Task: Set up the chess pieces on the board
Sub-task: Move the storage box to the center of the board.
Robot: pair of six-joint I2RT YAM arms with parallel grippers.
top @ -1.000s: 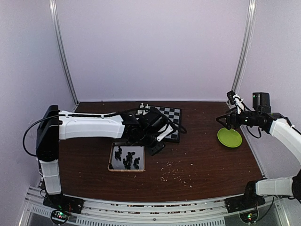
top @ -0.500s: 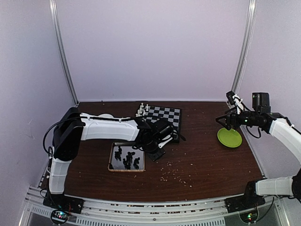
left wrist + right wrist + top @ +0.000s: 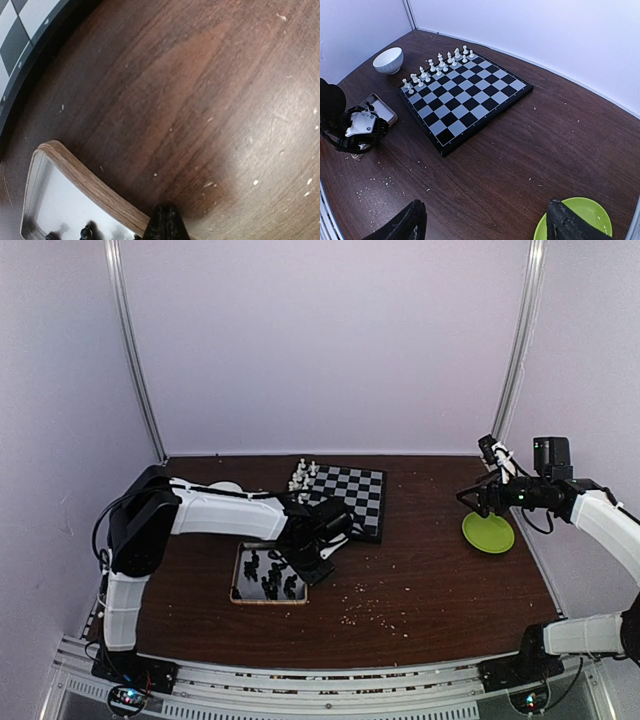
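The board (image 3: 356, 494) lies at the back middle of the table, with white chess pieces (image 3: 303, 476) in two rows along its far left edge. Several black chess pieces (image 3: 268, 576) lie in a silver tray (image 3: 238, 588) in front of it. My left gripper (image 3: 306, 566) hangs low over the tray's right edge. In the left wrist view its fingertips (image 3: 167, 222) are pressed together with nothing seen between them, over the tray's wooden rim (image 3: 85, 181). My right gripper (image 3: 476, 496) is open and empty, held high at the right; the board (image 3: 465, 95) shows in its wrist view.
A green plate (image 3: 488, 532) lies at the right, under my right gripper. A white bowl (image 3: 388, 60) stands left of the board. Pale crumbs (image 3: 375, 610) are scattered over the brown table in front of the tray and board.
My left gripper has drawn back from the board's near edge, down and left to the tray's right rim. The right arm has barely moved.
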